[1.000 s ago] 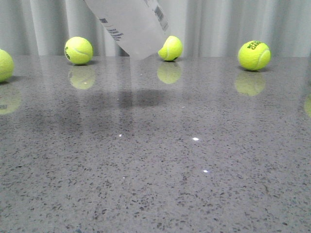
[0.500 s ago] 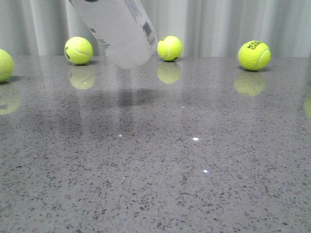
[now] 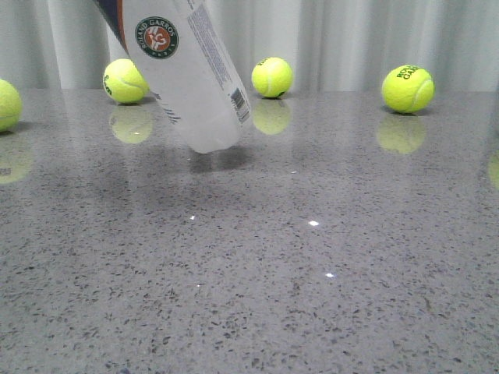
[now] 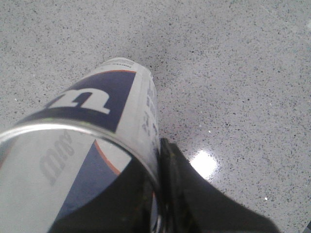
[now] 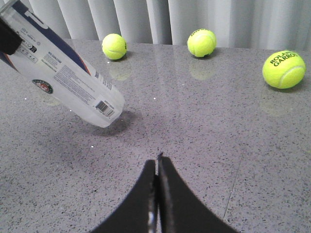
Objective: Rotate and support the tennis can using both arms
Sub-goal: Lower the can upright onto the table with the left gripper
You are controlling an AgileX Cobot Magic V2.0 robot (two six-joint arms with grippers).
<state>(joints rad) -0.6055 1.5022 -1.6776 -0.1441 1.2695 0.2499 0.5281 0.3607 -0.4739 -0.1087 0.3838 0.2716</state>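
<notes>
The tennis can (image 3: 187, 74) hangs tilted, its top toward the upper left and its clear base low, just over the table; I cannot tell if the base touches. The round Roland Garros emblem faces the front camera. My left gripper (image 4: 85, 189) is shut on the can near its metal rim; one black finger (image 4: 187, 194) presses its side and the other is hidden. In the right wrist view the can (image 5: 63, 73) lies ahead to the left, and my right gripper (image 5: 157, 158) is shut and empty, well apart from it. No gripper shows in the front view.
Yellow-green tennis balls lie along the back of the grey speckled table (image 3: 312, 257): one (image 3: 125, 80) behind the can, one (image 3: 272, 77) in the middle, one (image 3: 407, 88) at the right, one (image 3: 6, 104) at the left edge. A grey curtain hangs behind.
The can has come down toward the table, its lower end dropping well below the ball line. More of it is in view, so that the Roland Garros emblem now shows.
</notes>
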